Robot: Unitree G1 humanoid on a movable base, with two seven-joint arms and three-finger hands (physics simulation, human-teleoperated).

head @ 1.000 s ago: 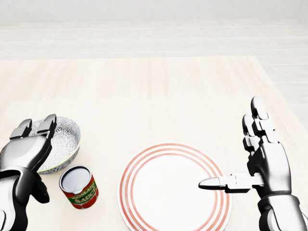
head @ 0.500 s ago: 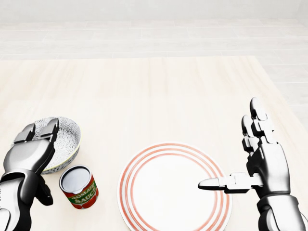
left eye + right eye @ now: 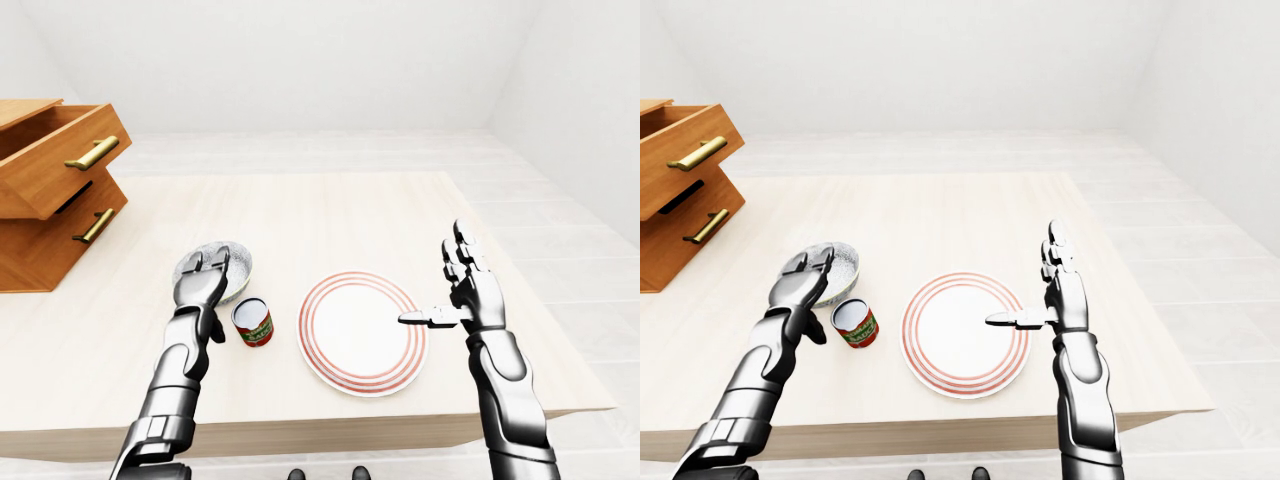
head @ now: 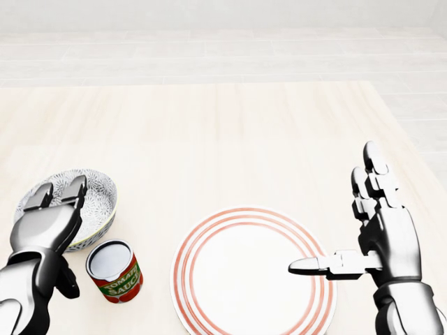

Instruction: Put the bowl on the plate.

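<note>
Two robot hands hang unclenched low in the head view: the right robot hand (image 4: 387,241), thumb out over the right rim of the striped plate (image 4: 237,272), and the left robot hand (image 4: 43,220), fingers stretched over the lower-left rim of the patterned bowl (image 4: 94,199) without closing. A sauce can (image 4: 115,271) stands between bowl and plate, just below the bowl, on the counter (image 4: 230,139); wooden drawers (image 3: 50,180) sit at the left-eye view's upper left.

The head view looks steeply down, close over the table (image 4: 230,139), catching just the plate (image 4: 253,272), bowl (image 4: 98,202), can (image 4: 115,271), left hand (image 4: 43,227) and right hand (image 4: 387,237). The two eye views, side by side, look from farther back at that same patch, plus the drawers (image 3: 50,190) at left.
</note>
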